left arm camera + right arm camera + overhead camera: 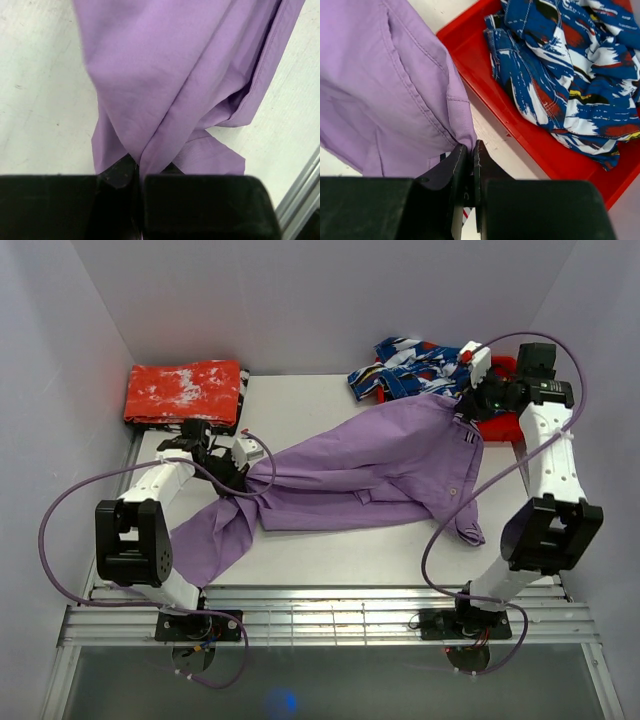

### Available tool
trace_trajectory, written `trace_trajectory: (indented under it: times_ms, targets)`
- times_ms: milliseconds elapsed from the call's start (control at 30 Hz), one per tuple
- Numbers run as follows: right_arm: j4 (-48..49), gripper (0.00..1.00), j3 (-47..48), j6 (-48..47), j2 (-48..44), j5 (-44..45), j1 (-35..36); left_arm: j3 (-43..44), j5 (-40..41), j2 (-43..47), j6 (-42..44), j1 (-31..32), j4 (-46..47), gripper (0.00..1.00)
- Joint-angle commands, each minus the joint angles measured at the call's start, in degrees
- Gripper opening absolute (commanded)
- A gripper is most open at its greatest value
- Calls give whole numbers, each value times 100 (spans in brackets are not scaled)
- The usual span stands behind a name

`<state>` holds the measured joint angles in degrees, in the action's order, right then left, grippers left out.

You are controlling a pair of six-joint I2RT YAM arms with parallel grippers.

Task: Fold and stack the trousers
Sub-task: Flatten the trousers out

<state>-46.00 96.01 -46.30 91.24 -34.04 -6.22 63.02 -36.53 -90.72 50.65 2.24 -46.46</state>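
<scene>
Barely begun: no fold yet in the trousers, spread crumpled across the worktop from far right to near left. Folding and stacking all left to do. Left tool pinched shut on a leg; right tool clamped on the waistband corner. Plain only from the wrists: cloth nipped between the fingers. Only from above: the whole sprawl, plus a folded red-orange cloth far left.
</scene>
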Motion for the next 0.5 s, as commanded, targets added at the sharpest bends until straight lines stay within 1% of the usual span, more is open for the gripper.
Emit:
trace_trajectory:
  times_ms: [0,33,100,133,167,233,267,300,333,367,400,433,467]
  targets:
    - [161,8,506,-502,586,-252,-186,-106,-3,116,358,4,383,7]
    - [179,8,681,-694,762,-269,-195,-54,6,46,349,4,400,7]
    - [257,8,893,-775,1263,-357,-178,25,50,-174,200,4,470,9]
    - [293,8,1111,-775,1412,-357,-143,113,76,-253,104,4,628,20]
    - [371,11,1235,-697,1718,-96,-91,157,189,-393,-211,4,768,27]
    - [810,31,1585,-442,1993,239,41,367,278,-508,-616,4,1136,33]
    - [1012,37,1710,-32,2203,597,42,412,304,-552,-992,4,1278,36]
    - [1249,49,1833,216,2301,801,42,447,479,-587,-1248,4,1453,39]
    - [1347,70,2008,323,2371,942,42,474,611,-587,-1512,-4,1855,48]
    - [1278,76,2419,567,2459,1152,42,578,708,-579,-1741,4,1973,62]
    - [1173,82,2562,648,2442,1180,24,658,813,-544,-2065,4,2017,66]
    - [702,89,2668,640,2390,1163,15,737,788,-500,-2155,-4,1992,67]
    - [454,91,2712,623,2198,1215,15,833,692,-421,-2182,-4,1939,68]
